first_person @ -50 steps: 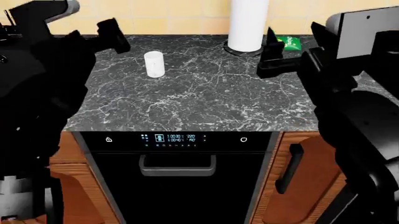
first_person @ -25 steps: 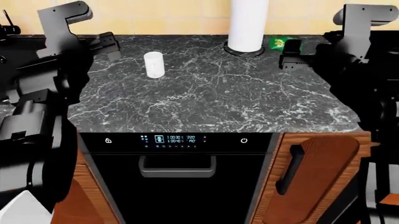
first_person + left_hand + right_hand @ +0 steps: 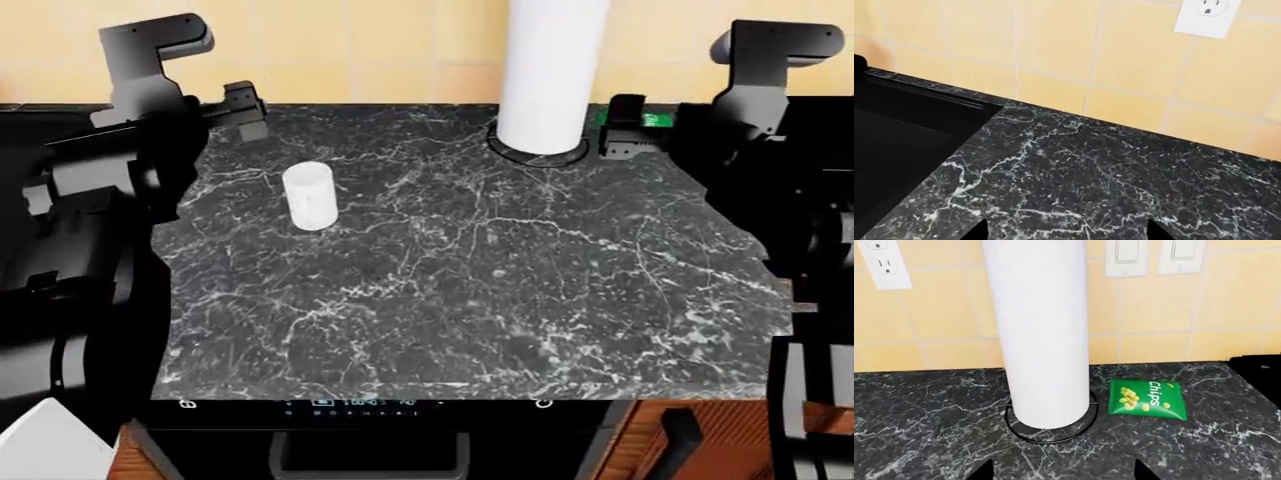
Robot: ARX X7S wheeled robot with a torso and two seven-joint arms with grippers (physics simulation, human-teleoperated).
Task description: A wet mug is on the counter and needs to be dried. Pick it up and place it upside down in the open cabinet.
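The mug, a small plain white cup, stands upright on the left part of the black marble counter. My left gripper hovers over the counter's far left corner, beyond the mug and apart from it. In the left wrist view the left gripper is open over bare marble, and the mug does not show there. At the far right, beside the tall white cylinder, my right gripper hangs. In the right wrist view the right gripper is open and empty. The open cabinet is out of view.
The tall white roll stands in a black ring holder next to a green chips bag. A black recessed surface adjoins the counter on the left. Behind runs a tiled wall with an outlet. An oven panel lies below the front edge.
The head view has moved forward, so the counter fills the frame and the oven front has dropped away. Both arms have pulled back towards the counter's far corners. The mug has not moved.
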